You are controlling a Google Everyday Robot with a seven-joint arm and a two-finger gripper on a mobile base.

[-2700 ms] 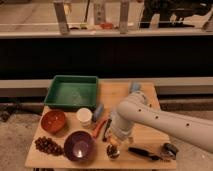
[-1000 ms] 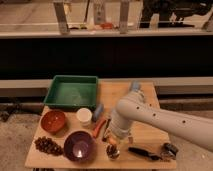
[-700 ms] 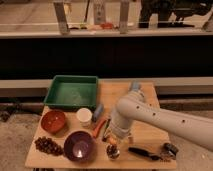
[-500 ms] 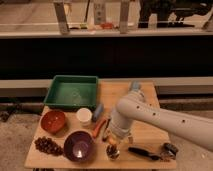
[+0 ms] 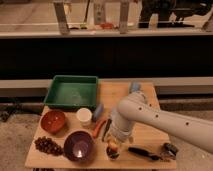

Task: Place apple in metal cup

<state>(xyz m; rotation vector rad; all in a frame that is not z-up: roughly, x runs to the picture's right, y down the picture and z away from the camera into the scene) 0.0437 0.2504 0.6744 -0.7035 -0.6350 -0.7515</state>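
My gripper (image 5: 115, 140) points straight down at the front middle of the wooden table (image 5: 145, 139), at the end of the white arm (image 5: 150, 116) that comes in from the right. A small yellow-orange apple (image 5: 114, 146) shows right under the gripper. It is directly over the small metal cup (image 5: 113, 154), which stands near the table's front edge. I cannot tell whether the apple rests in the cup or is still held. The arm hides most of the gripper.
A green tray (image 5: 72, 92) stands at the back left, with a white cup (image 5: 84, 116) in front of it. A red-brown bowl (image 5: 53, 121), a purple bowl (image 5: 79, 145) and grapes (image 5: 47, 146) are front left. An orange carrot-like item (image 5: 99, 128) lies left of the gripper. A black tool (image 5: 145, 152) lies to its right.
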